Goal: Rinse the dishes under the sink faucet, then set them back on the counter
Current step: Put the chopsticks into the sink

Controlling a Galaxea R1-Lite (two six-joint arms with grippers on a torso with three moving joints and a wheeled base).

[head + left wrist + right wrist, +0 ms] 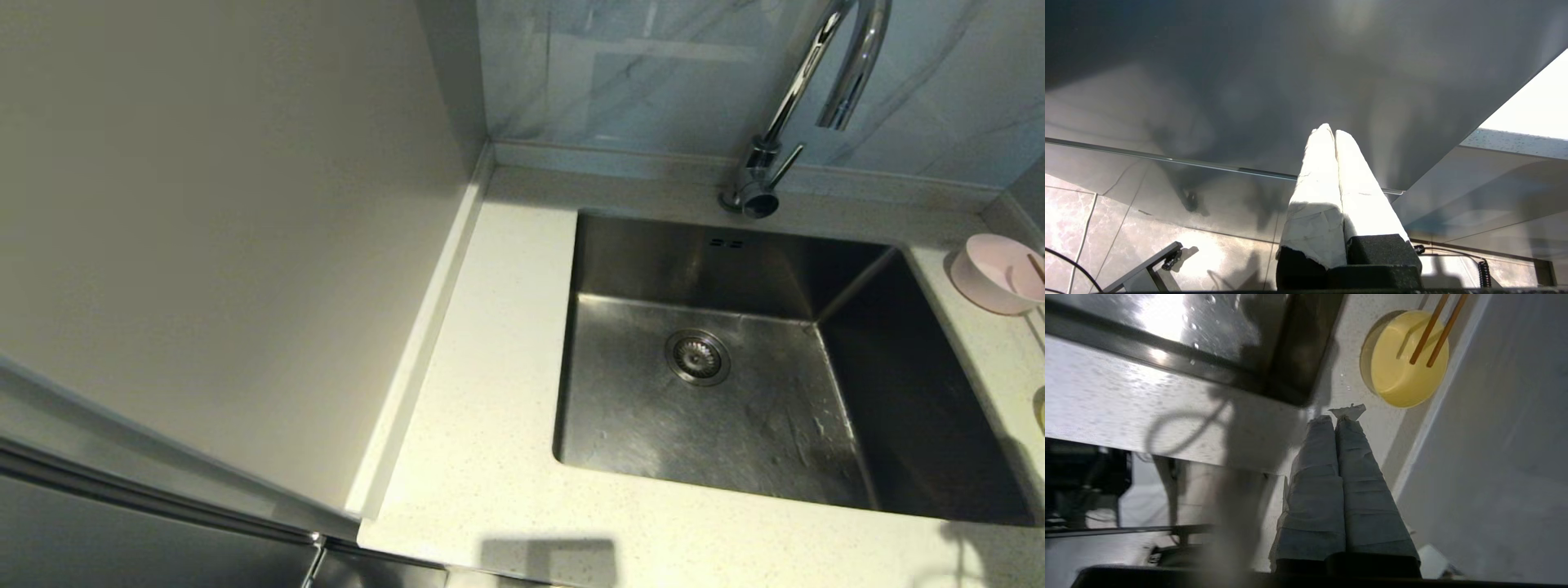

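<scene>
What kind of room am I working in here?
Most likely a home kitchen: a steel sink set into a speckled stone counter, a chrome gooseneck faucet against marbled wall tile, and small bowls beside the basin.

Pink bowl (992,273) and yellow bowl (1406,361) with 2 chopsticks (1437,330) on counter (490,359) beside sink (735,392).

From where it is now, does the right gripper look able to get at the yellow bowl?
Probably yes. The right gripper, shut and empty, points toward the yellow bowl with only bare counter between. Two chopsticks rest across the bowl and may complicate a grasp.
</scene>
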